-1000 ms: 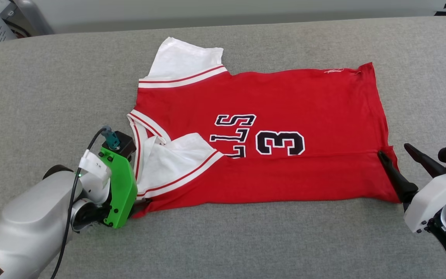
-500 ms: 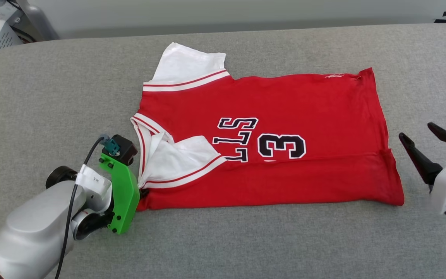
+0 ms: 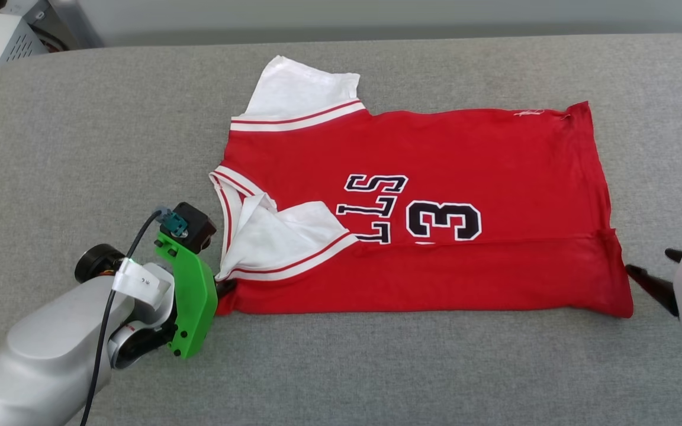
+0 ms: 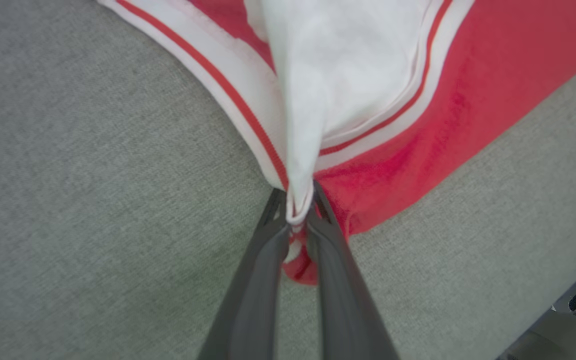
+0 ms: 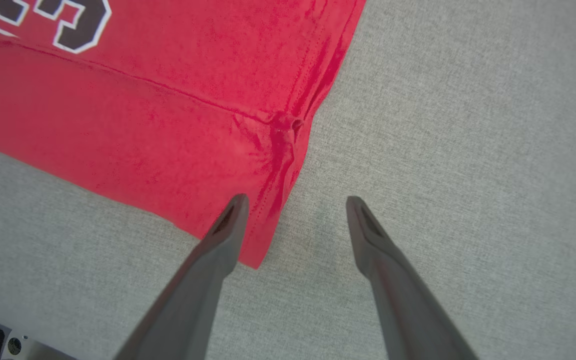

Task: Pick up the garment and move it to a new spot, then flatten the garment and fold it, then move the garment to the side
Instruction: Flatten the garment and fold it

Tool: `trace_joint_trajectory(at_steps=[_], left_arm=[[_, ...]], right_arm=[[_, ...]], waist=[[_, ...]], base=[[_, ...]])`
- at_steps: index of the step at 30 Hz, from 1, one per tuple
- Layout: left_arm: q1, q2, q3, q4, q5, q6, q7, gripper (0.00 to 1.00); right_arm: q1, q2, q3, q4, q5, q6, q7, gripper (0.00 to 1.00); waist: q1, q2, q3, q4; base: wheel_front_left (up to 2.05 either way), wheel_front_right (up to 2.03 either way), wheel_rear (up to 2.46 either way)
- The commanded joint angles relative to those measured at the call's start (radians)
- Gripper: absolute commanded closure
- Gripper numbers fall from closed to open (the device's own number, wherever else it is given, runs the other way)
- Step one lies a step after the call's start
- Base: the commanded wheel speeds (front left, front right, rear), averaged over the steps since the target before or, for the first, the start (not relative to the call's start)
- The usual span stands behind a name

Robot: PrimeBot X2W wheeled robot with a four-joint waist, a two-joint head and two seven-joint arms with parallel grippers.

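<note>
Left tool (image 4: 295, 201) tight, right tool (image 5: 295, 200) wide

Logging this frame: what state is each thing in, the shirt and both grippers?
garment, lying on the grey pad, near edge folded over, one white sleeve folded onto the front, shoulder corner pinched.
left gripper, jaws shut on the garment's shoulder corner.
right gripper, jaws open at the hem corner, holding nothing.

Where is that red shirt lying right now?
Head view: the garment lies centre on the grey surface, its near-left corner pinched by the left end effector.
</note>
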Motion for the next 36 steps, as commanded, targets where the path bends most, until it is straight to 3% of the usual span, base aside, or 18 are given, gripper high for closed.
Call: trace_joint_trajectory(at_steps=[1,11,15,16,17,23,28,36], left_arm=[[-0.018,-0.003,-0.002,-0.005,0.014,0.004,-0.005,1.0],[-0.039,-0.009,-0.007,-0.008,0.035,0.004,-0.023,1.0],[-0.029,-0.009,-0.008,0.001,0.028,0.004,-0.035,1.0],[-0.022,-0.006,-0.007,0.005,0.023,0.004,-0.039,1.0],[-0.016,-0.004,-0.007,0.008,0.019,0.004,-0.043,1.0],[0.025,0.003,-0.004,0.013,-0.01,0.004,-0.076,1.0],[0.058,0.047,0.001,-0.033,-0.023,0.008,-0.101,1.0],[0.117,0.136,0.004,-0.183,-0.039,0.065,-0.108,1.0]], right_arm=[[-0.02,0.013,0.014,0.021,0.001,-0.001,0.006,0.0],[-0.043,0.116,0.108,0.242,-0.026,-0.001,-0.04,0.0],[-0.04,0.134,0.168,0.277,-0.006,-0.001,-0.065,0.0],[-0.048,0.136,0.174,0.28,-0.002,-0.001,-0.086,0.6],[-0.054,0.135,0.176,0.284,0.001,-0.001,-0.102,1.0],[-0.076,0.101,0.197,0.266,0.025,-0.001,-0.187,1.0],[-0.058,0.059,0.196,0.197,0.041,-0.001,-0.236,1.0],[0.049,-0.008,0.123,0.067,0.057,-0.001,-0.255,1.0]], waist=[[0.0,0.0,0.014,0.008],[0.0,0.0,0.057,0.023],[0.0,0.0,0.057,0.02],[0.0,0.0,0.054,0.014],[0.0,0.0,0.051,0.011],[0.0,0.0,0.007,0.001],[0.0,0.0,-0.038,-0.005],[0.0,0.0,-0.087,-0.001]], base=[[0.0,0.0,0.0],[0.0,0.0,0.0],[0.0,0.0,0.0],[0.0,0.0,0.0],[0.0,0.0,0.0],[0.0,0.0,0.0],[0.0,0.0,0.0],[0.0,0.0,0.0]])
